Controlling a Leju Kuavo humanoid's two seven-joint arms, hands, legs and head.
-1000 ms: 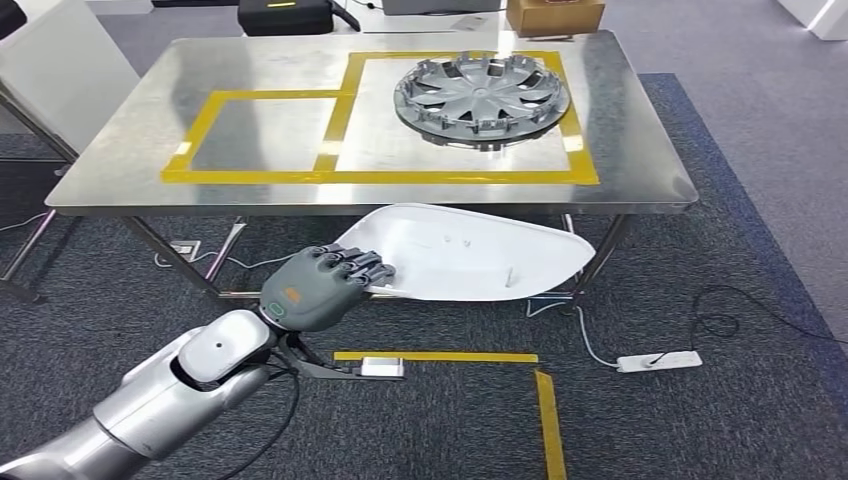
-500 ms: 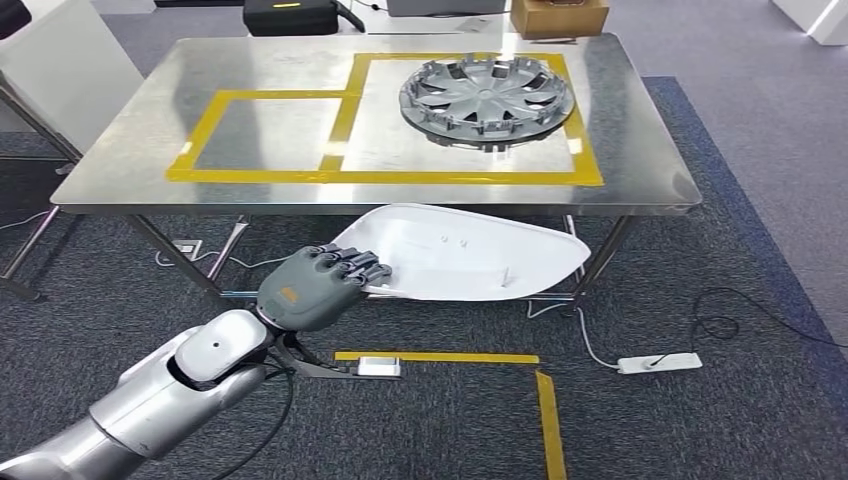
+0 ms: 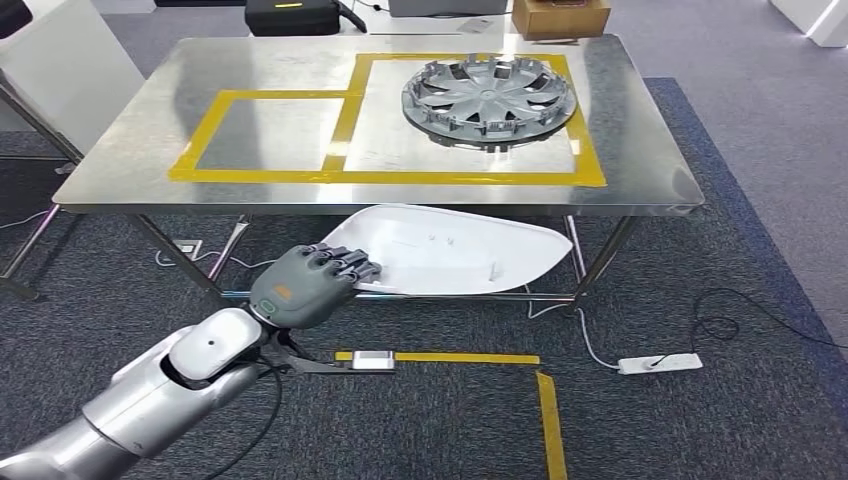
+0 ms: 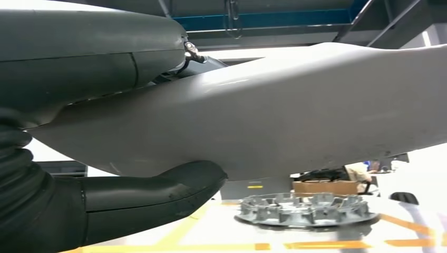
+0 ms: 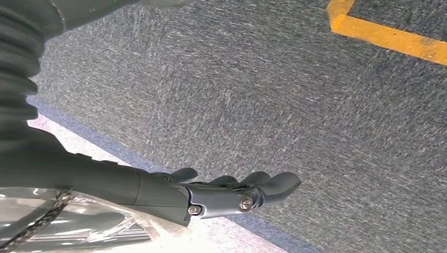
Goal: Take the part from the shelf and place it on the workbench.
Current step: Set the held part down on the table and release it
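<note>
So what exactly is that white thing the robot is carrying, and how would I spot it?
Find the steel table with yellow tape squares; a silver hubcap lies on it. Just in front of the table's near edge, higher than its top, the robot's left hand grips one end of a white shell. Unlike the round, spoked hubcap, it is smooth, long and tapers to a point.

The hubcap (image 3: 489,101) fills the workbench's (image 3: 120,160) far right taped square; the left square (image 3: 270,133) lies bare; the near table edge fronts the held white part (image 3: 455,252).
</note>
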